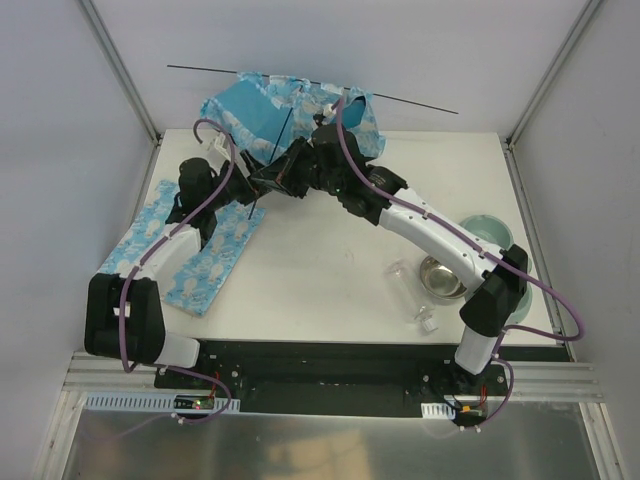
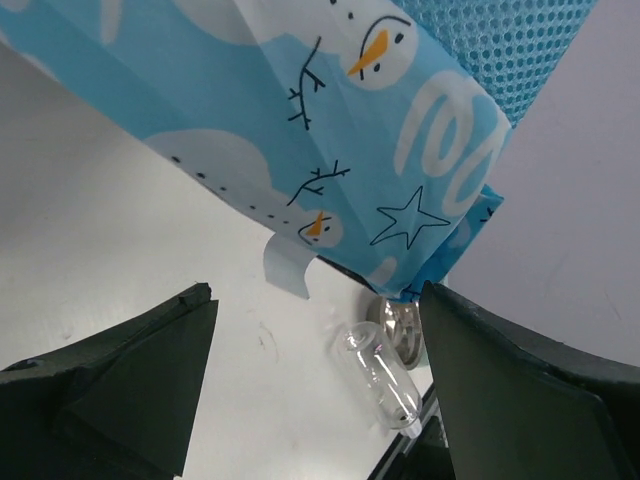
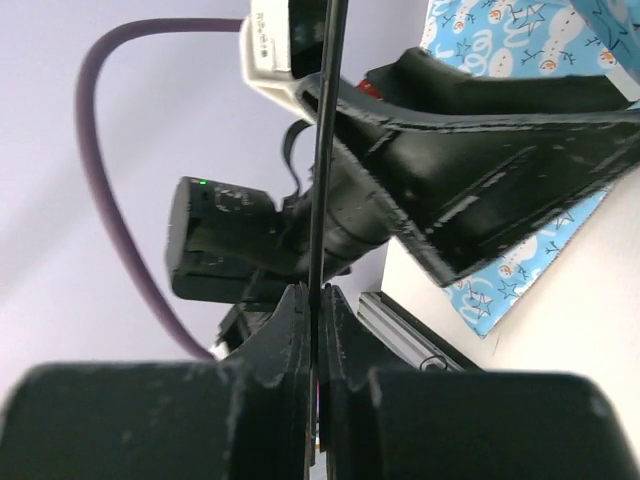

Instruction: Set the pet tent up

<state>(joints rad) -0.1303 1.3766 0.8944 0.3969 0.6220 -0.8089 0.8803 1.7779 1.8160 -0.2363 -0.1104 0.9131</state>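
Tent: the small blue fabric pet tent with the snowman print (image 1: 290, 110) sits slumped at the far edge of the white counter (image 1: 330, 290). A long black rod (image 1: 410, 102) pokes out past both sides along its top.
Right pincer (image 3: 315, 300): fingers squeezed together on a thin black pole (image 3: 322, 180) that runs straight up out of the grip. Can't tell if it's the same one as the top rod.
Left pincer (image 2: 318, 295): fingers wide apart with nothing between them, hovering just under the tent's lower fabric edge, right next to the right pincer.
Well to the right of the left pincer: a small clear plastic vial (image 2: 380, 375) lies on the counter, with a shiny round metal bowl (image 2: 400, 325) just behind it.
Mat: a flat light-blue printed rectangular mat (image 1: 190, 255) lies on the left side of the counter, and the left arm reaches across it.
Right side: a pale green round bowl (image 1: 490, 232) sits just beside the metal bowl, partly under the right arm.
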